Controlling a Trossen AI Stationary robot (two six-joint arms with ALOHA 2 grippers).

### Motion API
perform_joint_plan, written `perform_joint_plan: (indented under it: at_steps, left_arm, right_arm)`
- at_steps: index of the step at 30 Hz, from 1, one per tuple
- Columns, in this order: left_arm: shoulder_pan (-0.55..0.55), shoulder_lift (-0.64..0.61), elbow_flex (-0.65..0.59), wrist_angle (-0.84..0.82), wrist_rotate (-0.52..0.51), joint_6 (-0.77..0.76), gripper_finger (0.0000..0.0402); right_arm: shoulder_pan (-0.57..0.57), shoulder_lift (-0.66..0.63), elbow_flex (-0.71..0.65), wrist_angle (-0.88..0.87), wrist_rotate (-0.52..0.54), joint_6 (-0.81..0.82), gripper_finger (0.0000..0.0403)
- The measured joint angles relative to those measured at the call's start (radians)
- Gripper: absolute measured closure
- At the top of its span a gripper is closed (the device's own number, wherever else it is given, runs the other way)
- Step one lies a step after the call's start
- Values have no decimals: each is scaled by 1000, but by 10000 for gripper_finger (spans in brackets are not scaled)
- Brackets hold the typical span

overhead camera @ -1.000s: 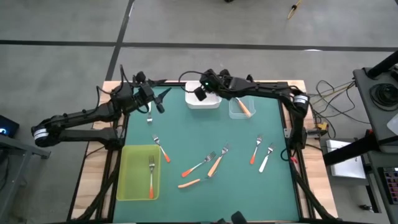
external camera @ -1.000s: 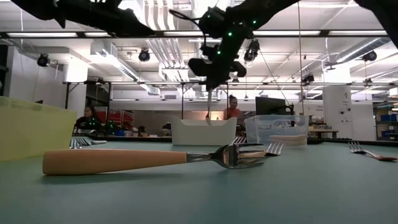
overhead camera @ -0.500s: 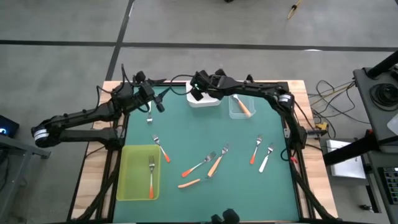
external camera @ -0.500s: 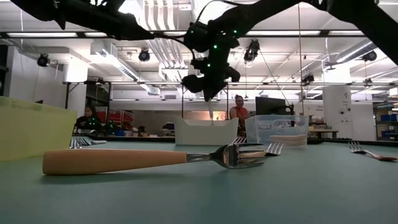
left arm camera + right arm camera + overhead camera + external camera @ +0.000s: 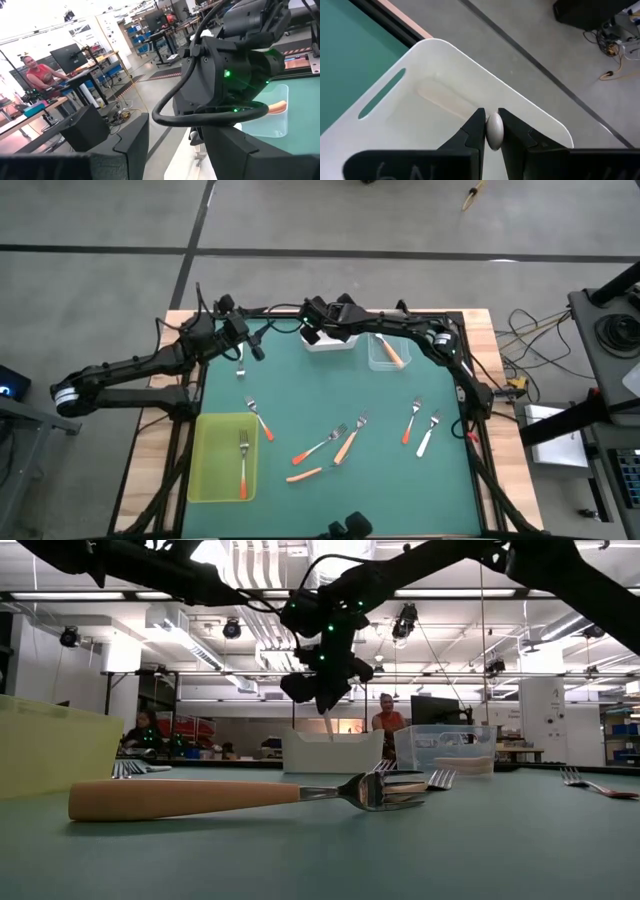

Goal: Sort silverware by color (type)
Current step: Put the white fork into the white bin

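My right gripper (image 5: 313, 332) hangs over the left part of the white tray (image 5: 337, 344) at the table's far edge, shut on a white-handled fork (image 5: 328, 726). My left gripper (image 5: 246, 344) is at the far left, pointing toward the right arm, open and empty. A small fork (image 5: 241, 367) lies on the table just near it. A red-orange fork (image 5: 243, 467) lies in the yellow-green tray (image 5: 212, 455), and a light orange fork (image 5: 391, 352) in the clear tray (image 5: 380, 363). Several more forks lie on the green mat. My right gripper pinches the white fork's handle between its two fingers, at the rounded free end (image 5: 493, 131). The fingers (image 5: 478, 120) point down from above. The fork hangs upright below them, over the inside of the white tray (image 5: 445, 75); whether it touches the tray floor is hidden.
Loose forks lie mid-table: red-orange ones (image 5: 262, 423) (image 5: 318, 448) (image 5: 410, 425), light orange ones (image 5: 345, 445) (image 5: 303, 474) and a white one (image 5: 428, 437). In the low view the nearest light orange fork (image 5: 200, 798) lies close to the camera. People sit in the room behind.
My right gripper has gone toward the table's left edge over the white tray and a little down, carrying the white fork, which still hangs upright below it.
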Motion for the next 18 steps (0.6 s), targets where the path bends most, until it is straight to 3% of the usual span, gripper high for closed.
perform_joint_plan:
  at_steps: [11, 18]
  left_arm:
    - [0, 0, 0, -3, 0, 1, 238]
    - [0, 0, 0, -2, 0, 1, 238]
  right_arm:
    - [4, 0, -4, 6, 0, 27, 367]
    - [9, 0, -4, 54, -59, 17, 321]
